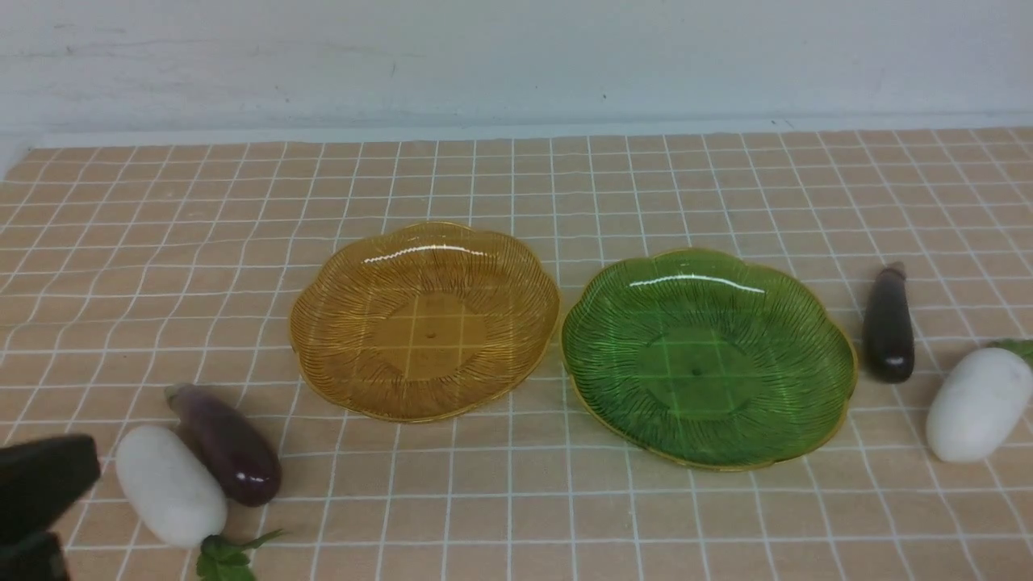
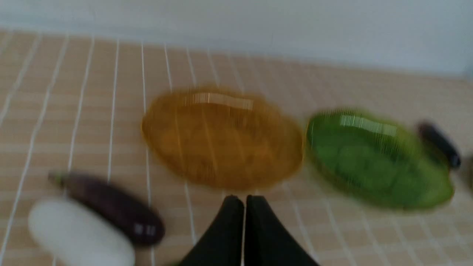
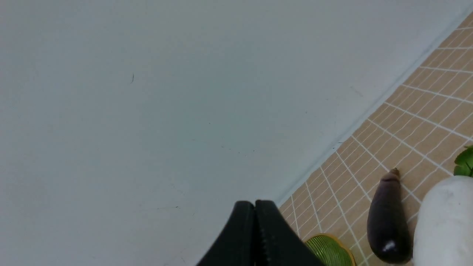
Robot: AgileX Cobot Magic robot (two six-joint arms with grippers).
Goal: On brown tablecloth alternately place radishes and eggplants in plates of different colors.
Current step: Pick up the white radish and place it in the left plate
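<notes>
On the brown tablecloth (image 1: 516, 186) an amber plate (image 1: 424, 323) and a green plate (image 1: 708, 359) lie side by side, both empty. A white radish (image 1: 169, 484) and a purple eggplant (image 1: 226, 444) lie together at the front left. Another eggplant (image 1: 888, 323) and radish (image 1: 978, 403) lie right of the green plate. My left gripper (image 1: 48, 492) hangs at the front left corner beside the left radish. In the blurred left wrist view it (image 2: 244, 201) is shut and empty, short of the amber plate (image 2: 221, 136). My right gripper (image 3: 255, 207) is shut, empty, near the eggplant (image 3: 388, 221) and radish (image 3: 443, 221).
A pale wall (image 1: 516, 56) rises behind the cloth's far edge. The radish leaves (image 1: 230, 557) spread toward the front edge. The green plate's rim (image 3: 329, 251) shows just beside the right gripper's fingers.
</notes>
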